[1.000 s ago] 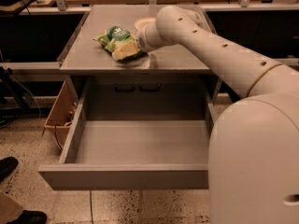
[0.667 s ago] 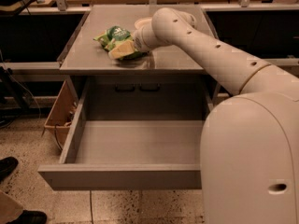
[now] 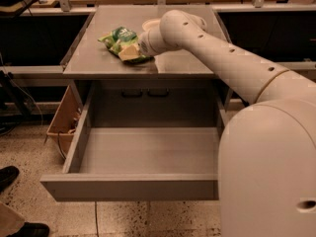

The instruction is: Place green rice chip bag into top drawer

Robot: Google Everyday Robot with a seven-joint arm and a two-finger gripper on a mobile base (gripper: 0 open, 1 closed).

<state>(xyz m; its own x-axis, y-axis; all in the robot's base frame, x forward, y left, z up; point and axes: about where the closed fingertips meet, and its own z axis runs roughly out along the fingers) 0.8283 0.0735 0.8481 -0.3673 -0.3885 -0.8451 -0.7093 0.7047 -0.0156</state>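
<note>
1. Camera view shows the gripper (image 3: 129,52) at the upper centre of the frame, down at the right edge of the green rice chip bag (image 3: 117,37). Whether it has hold of the bag or only touches it, I cannot tell.
2. The bag lies on the desk (image 3: 182,65), near the middle of its top and a little to the left. The top drawer (image 3: 148,154) stands pulled out below, in the lower centre of the frame, and looks empty inside.
3. Risk, in my judgement: the bag is crinkly and smooth. A hold on one edge only may slip when the bag is lifted, or the bag may be pushed to the left along the desk.
4. Second risk: a white bowl (image 3: 149,22) sits just behind the wrist, partly hidden by the arm (image 3: 222,58). A wide swing of the arm could knock it.
5. Third risk: if the bag is let go too early, it may land on the desk edge or on the floor, not in the drawer.
6. The desk top is plain grey and flat, a little shiny. The floor (image 3: 148,218) is pale speckled stone.
7. A cardboard box (image 3: 61,115) leans at the left of the drawer, and a dark shoe (image 3: 7,174) shows at the lower left.
</note>
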